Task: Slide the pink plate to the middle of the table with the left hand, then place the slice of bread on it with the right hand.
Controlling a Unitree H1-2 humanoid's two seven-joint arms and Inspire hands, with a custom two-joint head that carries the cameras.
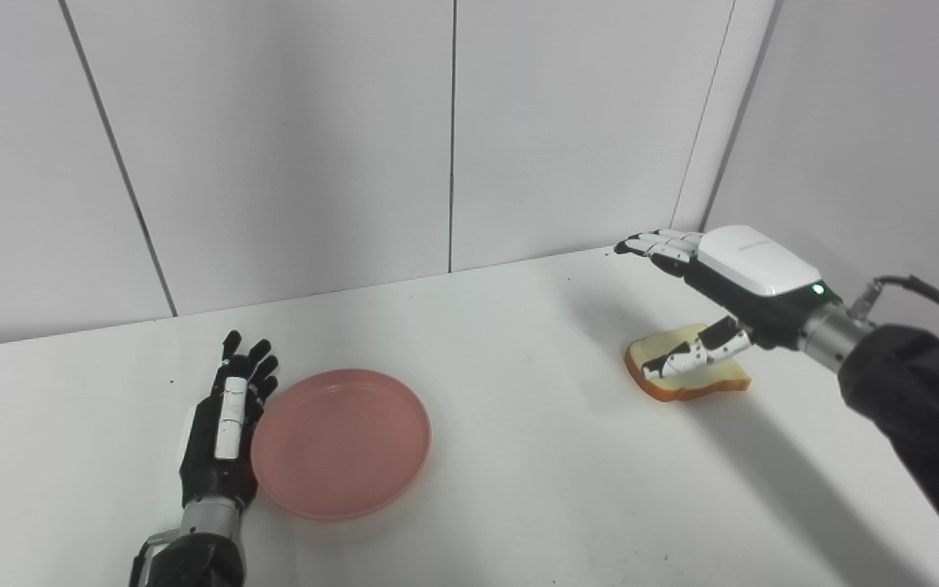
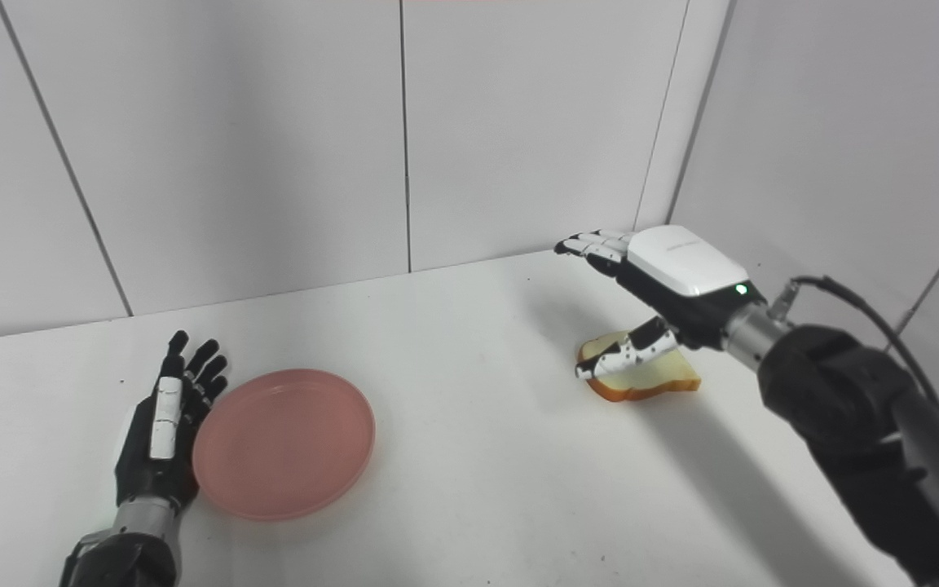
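Note:
The pink plate lies on the white table, left of the middle. My left hand is open, standing edge-on against the plate's left rim with its fingers straight. The slice of bread lies flat at the right. My right hand is open and held above the bread, fingers stretched toward the back wall, thumb hanging down over the slice. In the right eye view the plate, the bread, my left hand and my right hand show the same way.
White wall panels close the table at the back and on the right, meeting in a corner just behind my right hand. Bare table surface lies between the plate and the bread.

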